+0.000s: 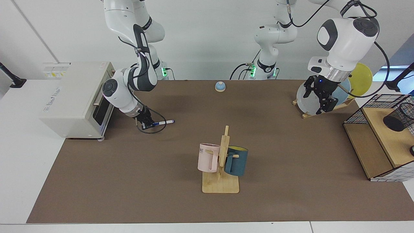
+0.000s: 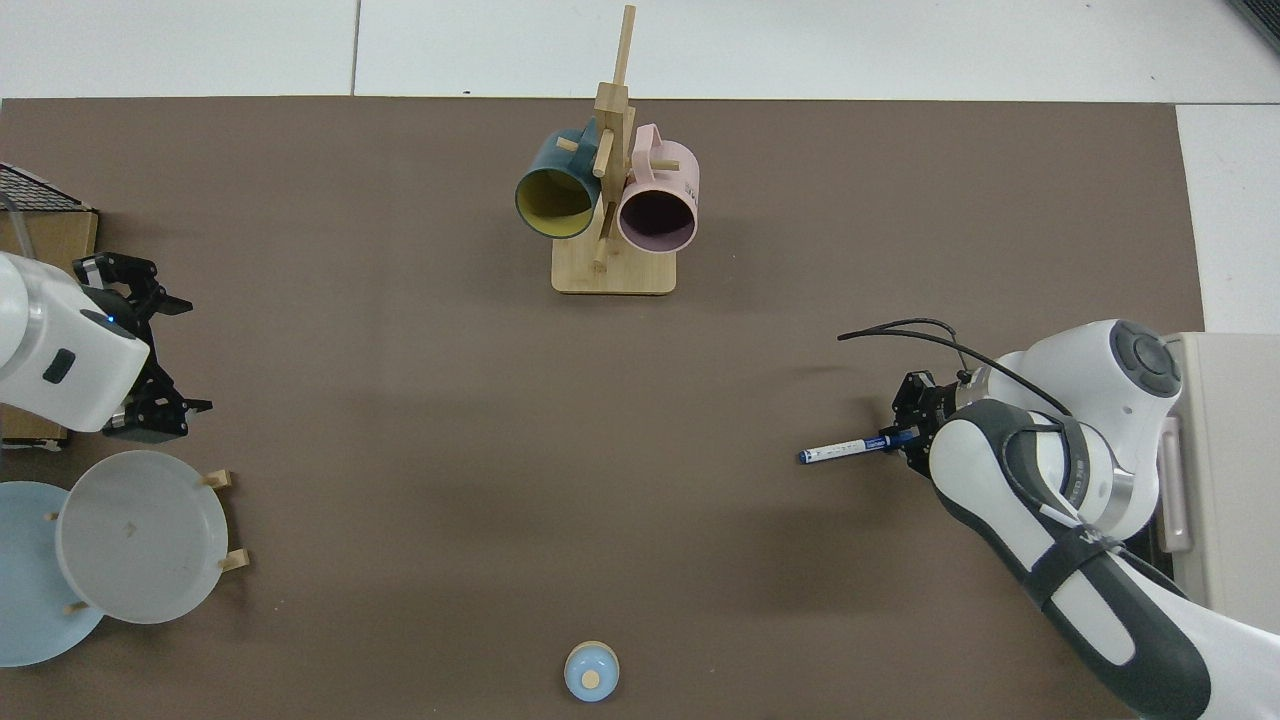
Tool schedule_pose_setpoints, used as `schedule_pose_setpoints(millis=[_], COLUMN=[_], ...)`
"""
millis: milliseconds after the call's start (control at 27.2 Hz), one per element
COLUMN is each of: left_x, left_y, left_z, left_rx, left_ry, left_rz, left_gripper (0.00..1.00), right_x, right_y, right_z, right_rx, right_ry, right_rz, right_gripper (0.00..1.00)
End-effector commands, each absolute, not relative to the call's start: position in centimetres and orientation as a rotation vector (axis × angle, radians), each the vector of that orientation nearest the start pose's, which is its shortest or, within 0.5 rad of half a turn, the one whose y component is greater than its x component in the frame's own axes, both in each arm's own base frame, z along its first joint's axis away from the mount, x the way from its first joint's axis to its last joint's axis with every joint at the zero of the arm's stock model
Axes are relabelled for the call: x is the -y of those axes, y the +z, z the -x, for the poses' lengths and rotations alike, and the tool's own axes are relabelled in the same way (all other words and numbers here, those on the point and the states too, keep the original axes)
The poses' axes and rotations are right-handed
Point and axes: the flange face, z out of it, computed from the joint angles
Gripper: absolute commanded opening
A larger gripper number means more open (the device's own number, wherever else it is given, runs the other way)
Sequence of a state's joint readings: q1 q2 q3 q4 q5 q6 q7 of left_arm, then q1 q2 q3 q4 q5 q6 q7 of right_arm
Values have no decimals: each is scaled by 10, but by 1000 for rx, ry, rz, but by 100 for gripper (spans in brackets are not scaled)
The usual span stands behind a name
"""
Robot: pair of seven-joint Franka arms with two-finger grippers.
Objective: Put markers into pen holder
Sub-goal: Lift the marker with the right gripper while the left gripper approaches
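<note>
One marker (image 1: pixel 163 122) clamped in right tool (image 1: pixel 148 124); left tool (image 1: pixel 320 97) spread.

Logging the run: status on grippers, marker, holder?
Right gripper shut on marker. Left gripper open, by plate rack. Pen holder far across; mug rack between.

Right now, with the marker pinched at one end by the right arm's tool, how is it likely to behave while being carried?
The marker juts sideways from the right tool without sagging, so it is probably stiff. Its slim barrel suggests it is light. Held only at one end, it may pivot in the grip, and its round barrel would likely roll if dropped on the table.
</note>
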State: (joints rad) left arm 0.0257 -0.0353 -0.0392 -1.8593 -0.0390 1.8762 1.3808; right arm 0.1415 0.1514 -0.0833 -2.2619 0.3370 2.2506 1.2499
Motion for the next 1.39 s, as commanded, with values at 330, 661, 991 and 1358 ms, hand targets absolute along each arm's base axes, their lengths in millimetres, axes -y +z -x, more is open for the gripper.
schedule_pose_setpoints(millis=[330, 661, 991, 1358], left_x=[73, 97, 137, 191], left_y=[534, 530, 570, 580], left_z=[-556, -533, -520, -508], left_rx=[-2295, -2380, -2296, -2239], left_ry=[-116, 49, 35, -3], left_rz=[2161, 2202, 2234, 2252], left_gripper=[100, 100, 100, 100], right_x=[-120, -176, -273, -330], right_y=[380, 452, 484, 498], right_z=[-531, -539, -526, -514], right_rx=[-1772, -1755, -1863, -1973], right_ry=[578, 625, 613, 613], right_rz=[2238, 2122, 1963, 1684], right_gripper=[0, 0, 0, 0])
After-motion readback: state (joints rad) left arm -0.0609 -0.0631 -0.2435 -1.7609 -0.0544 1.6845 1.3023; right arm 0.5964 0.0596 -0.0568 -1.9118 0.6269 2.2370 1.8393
